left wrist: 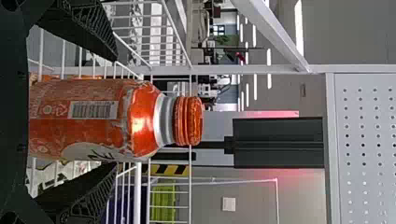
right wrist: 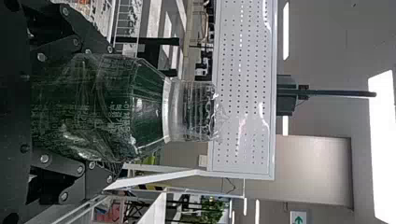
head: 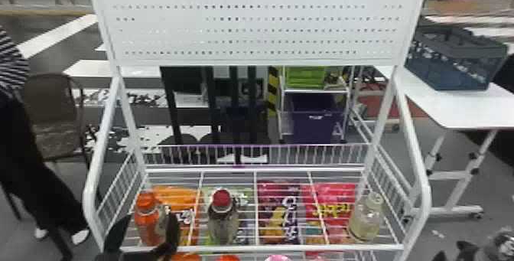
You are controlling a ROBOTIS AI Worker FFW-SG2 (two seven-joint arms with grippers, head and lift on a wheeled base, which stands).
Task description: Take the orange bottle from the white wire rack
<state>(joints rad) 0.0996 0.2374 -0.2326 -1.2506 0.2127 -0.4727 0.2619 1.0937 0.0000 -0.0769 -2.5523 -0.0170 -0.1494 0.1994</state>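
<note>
flanking the orange bottle (left wrist: 93,121), the left pincer (head: 150,218) had its two black fingers open, one on each side of it. from the left wrist view there was a gap on one side, and the other finger sat so close to the plastic that i couldn't tell if it touched. the bottle itself was upright on the top shelf of the white wire rack (head: 267,248), over by the left end, orange cap up.

the right pincer (head: 464,250) was off past the right end of the rack, low in the head view's corner, and it was closed on a see-through bottle with dark green in it (right wrist: 102,107), also upright.

same shelf, a red-capped bottle (head: 223,222) stood a bit left of the middle and a pale bottle (head: 366,220) stood near the right end, so the orange one had some space next to it. snack bags showed through the wires from below: orange (head: 185,203), purple (head: 277,218) and red (head: 332,206). the rack's perforated white panel (head: 252,59) rose above the back, and a dark crate (head: 459,65) sat on a white table (head: 474,107) off to the right, lol.
</note>
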